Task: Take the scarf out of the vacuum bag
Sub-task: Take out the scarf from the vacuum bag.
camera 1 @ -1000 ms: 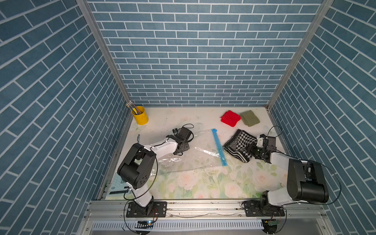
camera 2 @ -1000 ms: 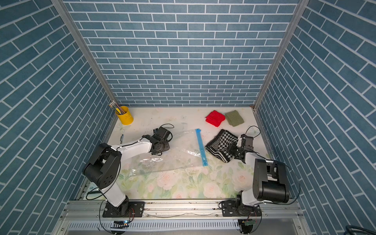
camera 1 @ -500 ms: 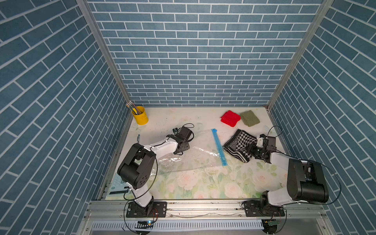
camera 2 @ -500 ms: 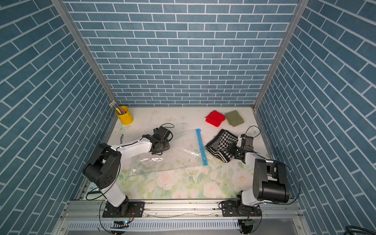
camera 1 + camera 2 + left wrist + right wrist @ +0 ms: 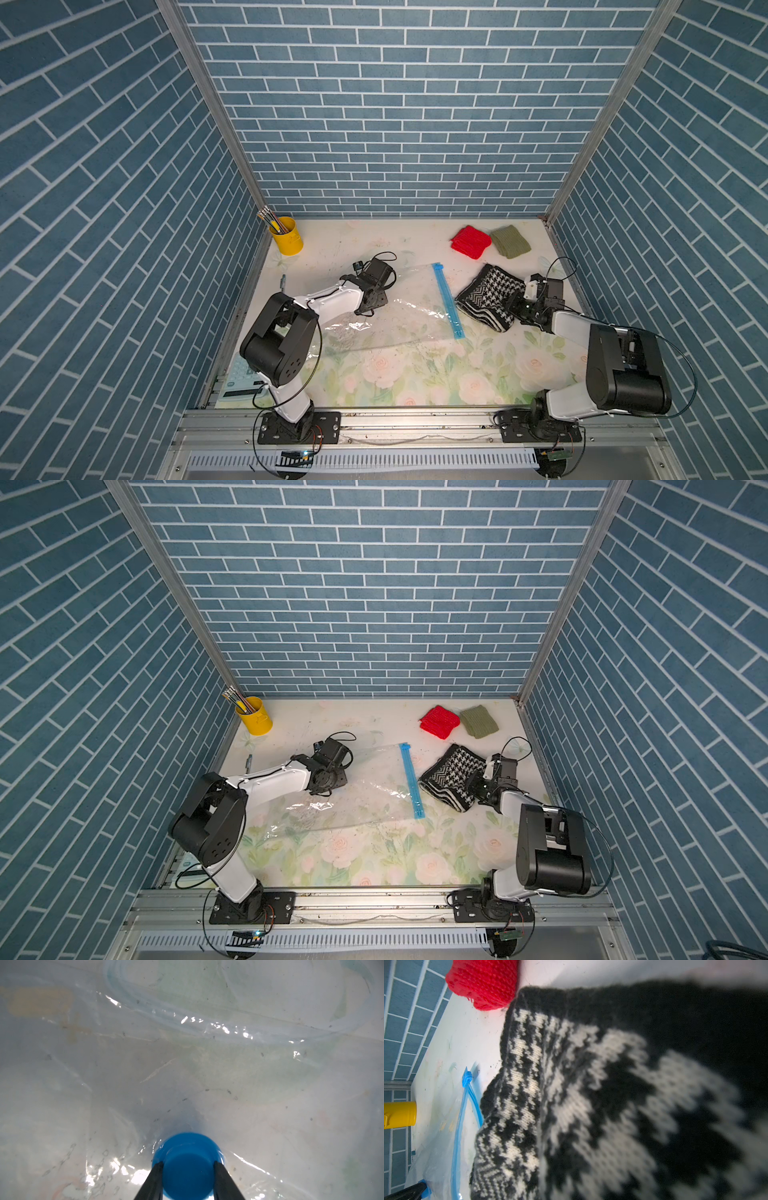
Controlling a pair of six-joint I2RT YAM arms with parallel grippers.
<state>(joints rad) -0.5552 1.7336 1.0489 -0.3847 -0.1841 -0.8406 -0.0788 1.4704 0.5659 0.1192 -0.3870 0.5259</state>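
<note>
Nothing moved in the last second: left hand (image 5: 188, 1164) pinches the blue cap (image 5: 188, 1153) on the bag (image 5: 409, 305), right hand (image 5: 519, 305) pinches the scarf (image 5: 488, 297), already out beside the zip (image 5: 448, 301) at centre-right; next, probably release and retreat.

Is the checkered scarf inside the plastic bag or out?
Out: the scarf lies on the table, beyond the blue zip strip of the vacuum bag.

Front of the table (image 5: 415, 386) lies wide open; bag (image 5: 407, 307) sprawls mid-table, scarf (image 5: 490, 297) just beside; cup (image 5: 286, 237), red knit (image 5: 471, 242), green knit (image 5: 510, 241) line the back.
</note>
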